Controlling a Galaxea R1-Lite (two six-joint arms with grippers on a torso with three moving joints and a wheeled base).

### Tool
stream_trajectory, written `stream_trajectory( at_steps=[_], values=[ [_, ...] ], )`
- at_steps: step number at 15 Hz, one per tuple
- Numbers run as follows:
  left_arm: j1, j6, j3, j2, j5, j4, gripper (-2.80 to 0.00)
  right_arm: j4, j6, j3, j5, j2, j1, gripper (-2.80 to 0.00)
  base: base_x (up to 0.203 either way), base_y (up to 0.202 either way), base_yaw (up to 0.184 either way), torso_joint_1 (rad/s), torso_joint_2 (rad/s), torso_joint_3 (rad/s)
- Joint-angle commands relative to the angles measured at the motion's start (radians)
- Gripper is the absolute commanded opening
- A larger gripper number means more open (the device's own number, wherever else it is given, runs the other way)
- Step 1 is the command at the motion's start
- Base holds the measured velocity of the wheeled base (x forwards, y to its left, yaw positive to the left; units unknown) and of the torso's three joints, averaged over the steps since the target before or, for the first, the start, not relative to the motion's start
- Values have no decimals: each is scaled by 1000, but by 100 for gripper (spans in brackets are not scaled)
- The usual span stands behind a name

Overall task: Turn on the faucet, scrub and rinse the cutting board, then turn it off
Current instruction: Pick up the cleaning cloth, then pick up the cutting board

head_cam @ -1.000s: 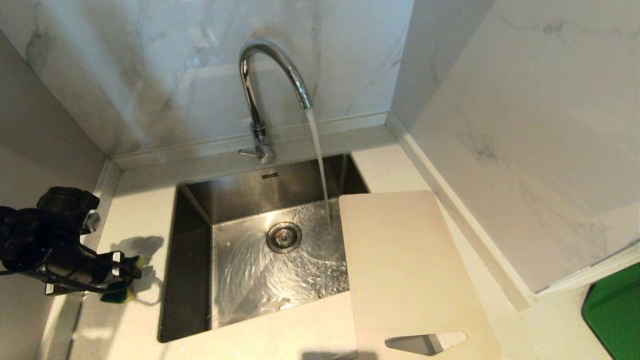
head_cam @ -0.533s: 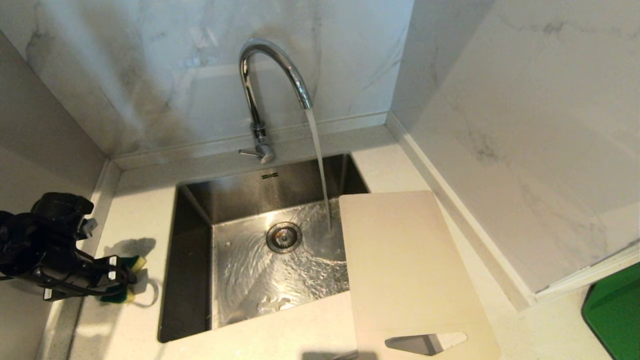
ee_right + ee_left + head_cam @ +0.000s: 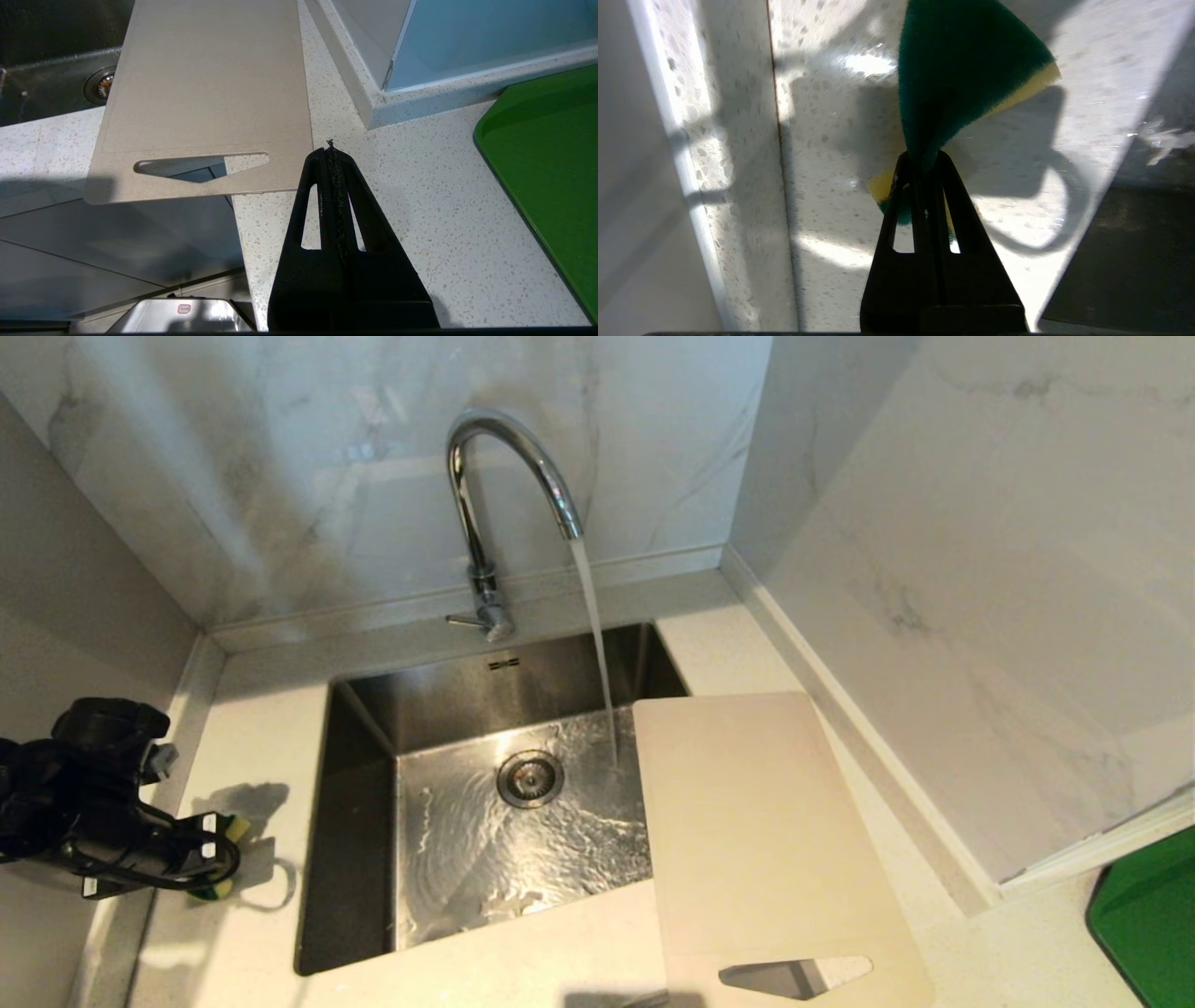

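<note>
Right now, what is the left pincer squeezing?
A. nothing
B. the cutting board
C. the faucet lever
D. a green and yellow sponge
D: the left pincer is pinched shut on the sponge over the counter, left of the sink.

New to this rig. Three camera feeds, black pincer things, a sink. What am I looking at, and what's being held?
It is a two-armed robot at a kitchen sink. The wide picture comes from its head camera; the other two come from cameras on each wrist, looking along the black fingers. The faucet is running into the sink. A cutting board lies on the counter to the right, one edge overhanging the basin. At the left of the sink, the left gripper is shut on a green-and-yellow sponge. The right gripper is shut and empty, above the counter near the board's handle slot. A green tray sits further right.
</note>
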Motion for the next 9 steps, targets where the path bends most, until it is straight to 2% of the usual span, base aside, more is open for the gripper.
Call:
stream_trajectory(
  at_steps=[1, 4, 7, 9],
  values=[
    [-2, 0, -4, -78, -39, 0, -280, 0, 0, 0, 0, 0, 0, -280, 0, 0, 0, 0, 0, 0],
    [-4, 2, -8, -212, -145, 9, -280, 0, 0, 0, 0, 0, 0, -280, 0, 0, 0, 0, 0, 0],
    [-4, 13, -24, -384, -159, 18, -280, 0, 0, 0, 0, 0, 0, -280, 0, 0, 0, 0, 0, 0],
    [-4, 45, -29, -521, -156, 28, -280, 0, 0, 0, 0, 0, 0, -280, 0, 0, 0, 0, 0, 0]
  ],
)
